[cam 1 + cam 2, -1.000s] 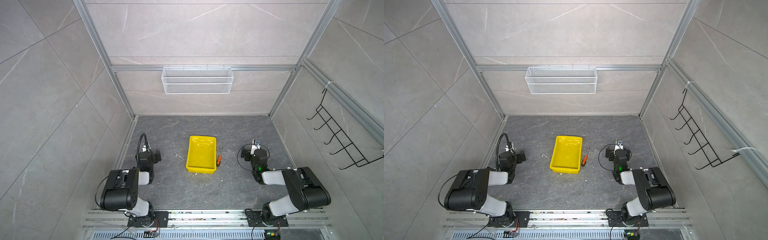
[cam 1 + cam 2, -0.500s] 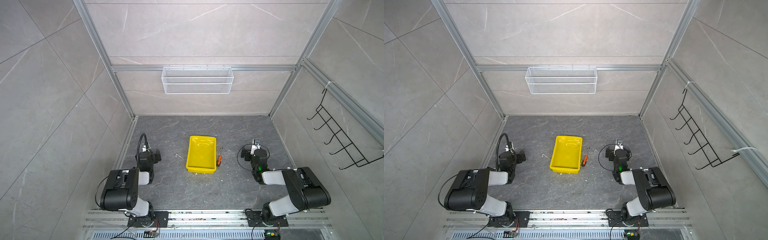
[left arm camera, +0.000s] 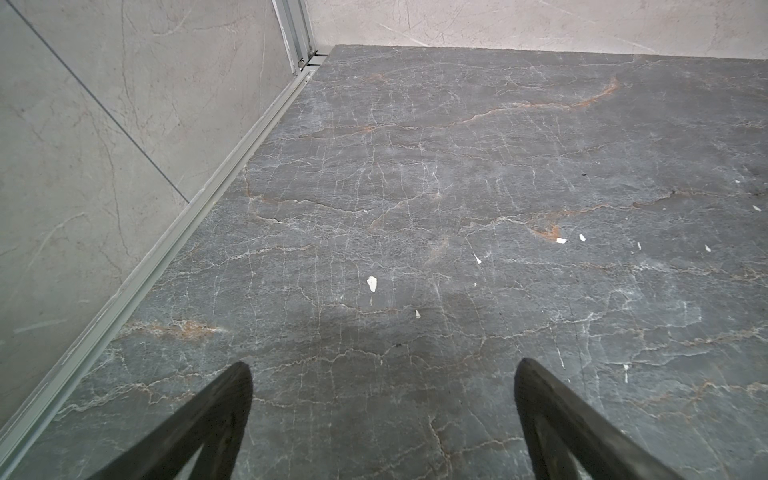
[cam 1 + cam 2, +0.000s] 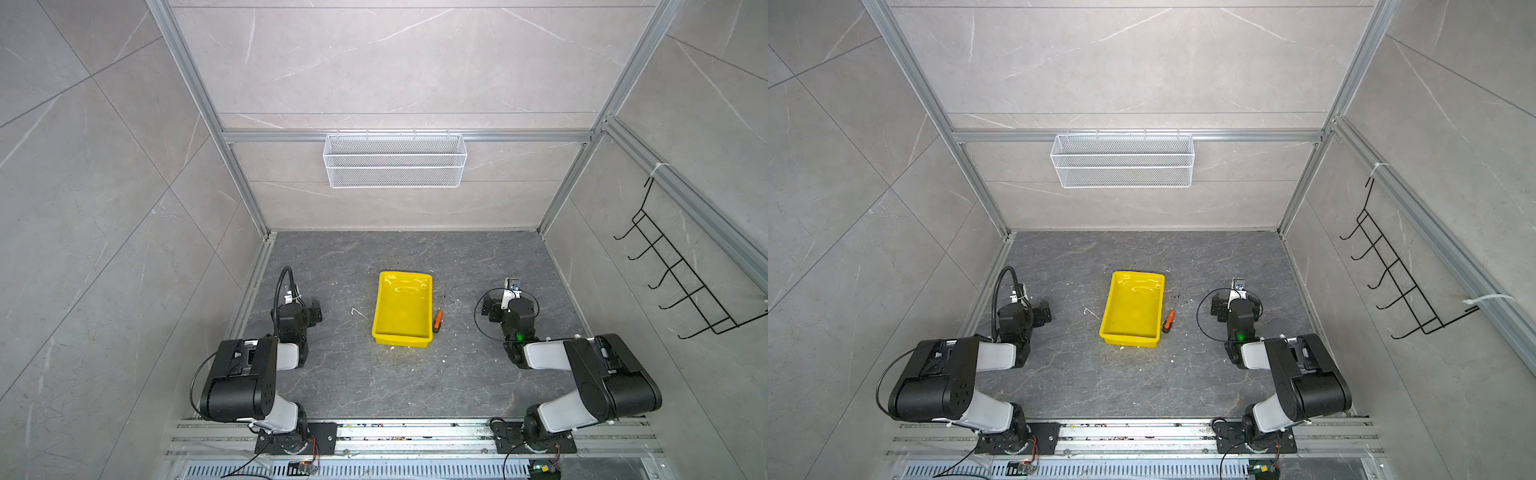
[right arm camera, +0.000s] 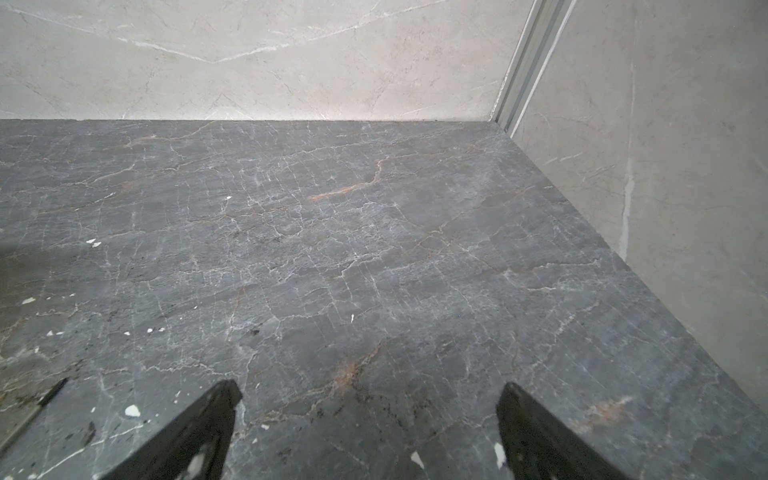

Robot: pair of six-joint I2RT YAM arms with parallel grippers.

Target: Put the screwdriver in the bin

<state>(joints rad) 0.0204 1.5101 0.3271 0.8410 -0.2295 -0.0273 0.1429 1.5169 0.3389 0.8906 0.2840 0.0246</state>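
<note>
Only both top views showed the yellow bin (image 4: 405, 274) centred, the screwdriver (image 4: 438, 321) lying on the bench (image 4: 332, 257) just beside it, toward the right edge, wrist views showed just bench and walls (image 3: 104, 124), left fingers (image 3: 220, 411) spread wide, holding nothing, right fingers (image 5: 208, 419) equally wide, empty.

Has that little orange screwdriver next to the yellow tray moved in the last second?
No. The screwdriver lies at the same spot close beside the yellow tray's right rim, near its front corner, in both top views.
</note>
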